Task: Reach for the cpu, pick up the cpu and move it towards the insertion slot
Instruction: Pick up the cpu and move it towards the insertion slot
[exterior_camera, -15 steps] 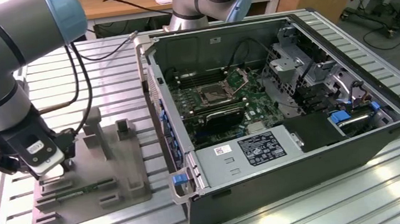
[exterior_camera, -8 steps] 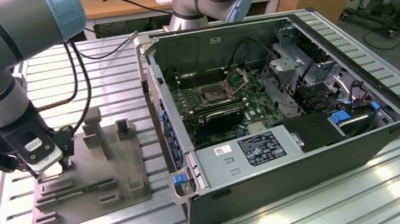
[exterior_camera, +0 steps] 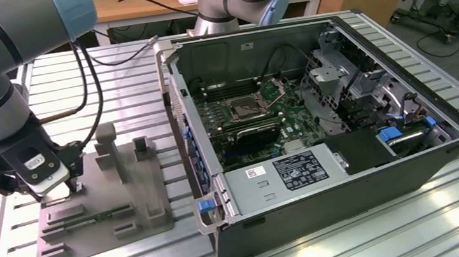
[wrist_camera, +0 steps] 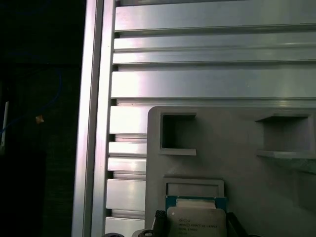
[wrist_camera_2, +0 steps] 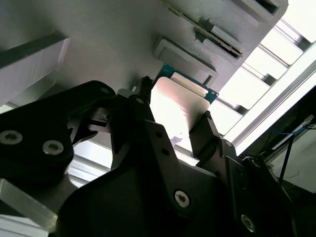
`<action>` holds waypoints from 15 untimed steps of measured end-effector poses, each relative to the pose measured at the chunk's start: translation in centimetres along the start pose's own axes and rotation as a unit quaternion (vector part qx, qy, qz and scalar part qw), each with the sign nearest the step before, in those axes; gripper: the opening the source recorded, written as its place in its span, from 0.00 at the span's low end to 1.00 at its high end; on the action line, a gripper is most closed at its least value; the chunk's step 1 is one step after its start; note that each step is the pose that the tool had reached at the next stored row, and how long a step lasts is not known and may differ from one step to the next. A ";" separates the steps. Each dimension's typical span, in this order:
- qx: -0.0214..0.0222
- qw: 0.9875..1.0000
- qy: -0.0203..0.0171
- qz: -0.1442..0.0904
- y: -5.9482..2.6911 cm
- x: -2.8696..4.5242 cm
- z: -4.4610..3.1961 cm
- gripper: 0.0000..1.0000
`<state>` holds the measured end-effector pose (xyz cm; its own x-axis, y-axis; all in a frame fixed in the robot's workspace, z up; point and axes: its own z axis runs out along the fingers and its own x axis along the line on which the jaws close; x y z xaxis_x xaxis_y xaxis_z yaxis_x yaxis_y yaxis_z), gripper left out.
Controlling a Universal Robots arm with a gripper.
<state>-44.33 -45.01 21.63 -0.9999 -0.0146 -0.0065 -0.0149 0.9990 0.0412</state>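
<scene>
My gripper (wrist_camera_2: 175, 100) hangs low over the grey tray (exterior_camera: 147, 195). The chip (wrist_camera_2: 181, 116) is above it between my jaws, one jaw close at each side edge. I am gripping the chip.

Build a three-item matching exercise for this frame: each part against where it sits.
Things:
1. cpu
2. insertion slot
3. memory stick

Places:
A. inside the open computer case
B. lying lengthwise in the grey tray, apart from the arm
C. right at the gripper, over the tray

Pairs: 1-C, 2-A, 3-B
</scene>
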 end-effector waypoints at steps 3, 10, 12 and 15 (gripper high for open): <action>0.000 1.000 0.000 0.000 0.01 0.00 -0.29 0.55; 0.000 1.000 0.000 0.000 0.04 -0.01 -1.04 0.55; 0.000 1.000 0.000 0.000 0.05 -0.01 -1.28 0.55; 0.000 1.000 0.000 0.000 0.06 -0.01 -1.52 0.55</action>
<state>-44.33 -45.01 23.15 -0.9999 -0.0146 -0.0065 -0.0149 0.9990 0.0413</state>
